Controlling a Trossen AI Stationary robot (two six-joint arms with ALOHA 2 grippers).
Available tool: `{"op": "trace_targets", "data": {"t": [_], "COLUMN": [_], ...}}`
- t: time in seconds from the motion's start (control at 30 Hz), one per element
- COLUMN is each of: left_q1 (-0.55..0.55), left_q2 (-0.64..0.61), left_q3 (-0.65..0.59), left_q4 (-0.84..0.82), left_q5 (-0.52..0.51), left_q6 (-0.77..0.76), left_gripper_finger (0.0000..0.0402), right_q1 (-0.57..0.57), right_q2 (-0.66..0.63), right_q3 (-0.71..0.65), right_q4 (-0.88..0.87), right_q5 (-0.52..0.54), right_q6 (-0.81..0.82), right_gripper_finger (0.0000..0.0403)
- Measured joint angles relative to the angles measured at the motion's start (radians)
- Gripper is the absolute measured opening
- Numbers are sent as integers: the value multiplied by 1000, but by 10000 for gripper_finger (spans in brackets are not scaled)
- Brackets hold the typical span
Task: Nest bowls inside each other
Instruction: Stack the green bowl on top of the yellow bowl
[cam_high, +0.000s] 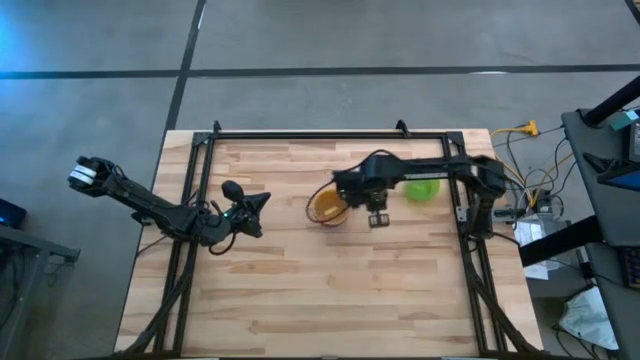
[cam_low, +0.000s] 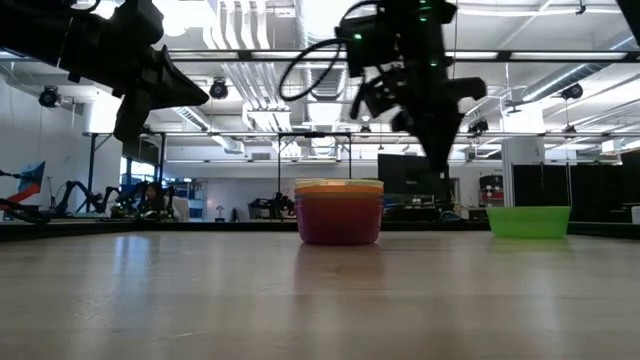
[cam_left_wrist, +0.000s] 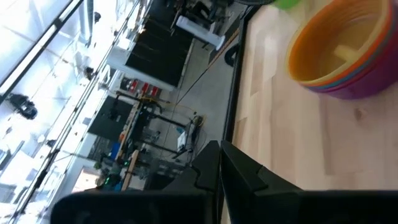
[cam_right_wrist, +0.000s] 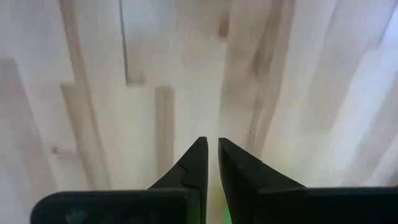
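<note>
Currently the wooden table (cam_high: 330, 290) is carrying a nested stack of bowls (cam_low: 339, 212) near its middle and one green bowl (cam_high: 421, 189) standing alone, well apart toward the right arm's base. The right gripper (cam_high: 378, 217) is hanging above bare wood between the two, holding nothing, its fingers (cam_right_wrist: 198, 167) nearly touching with only a thin gap. The left gripper (cam_high: 252, 204) is waiting raised over the table's left part, also empty, its fingers (cam_left_wrist: 239, 169) drawn together.

By my judgement the nesting is nearly done, and the step in hand is fetching the last loose bowl. The next move is calling for the right gripper to spread its fingers, travel to the green bowl, pinch its rim, lift it and lower it centred into the stack.

Counting: one stack and one loose bowl are showing. In the stack, orange is lying uppermost in the left wrist view, with pink, teal-blue and purple rims beneath; a yellow edge seems to be peeking out in the low view, though the exact count is hard to tell.
</note>
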Motion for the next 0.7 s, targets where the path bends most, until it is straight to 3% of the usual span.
{"op": "trace_targets", "data": {"t": [0.13,0.3,0.37,0.43,0.7], "left_q1": [0,0,0,0,0], "left_q2": [0,0,0,0,0], "left_q3": [-1,-1,0,1,3], "left_q4": [0,1,0,1,46], "left_q5": [77,159,160,160,161], "left_q6": [-2,-100,-103,-103,-103], "left_gripper_finger": [0,0,0,0,0], "right_q1": [-55,-122,-149,-188,-364], "right_q2": [-129,-324,-407,-485,-664], "right_q3": [-159,-372,-446,-506,-628], "right_q4": [53,144,181,249,355], "right_q5": [27,331,396,391,131], "right_q6": [59,230,322,396,497], "right_gripper_finger": [33,33,33,33,34]}}
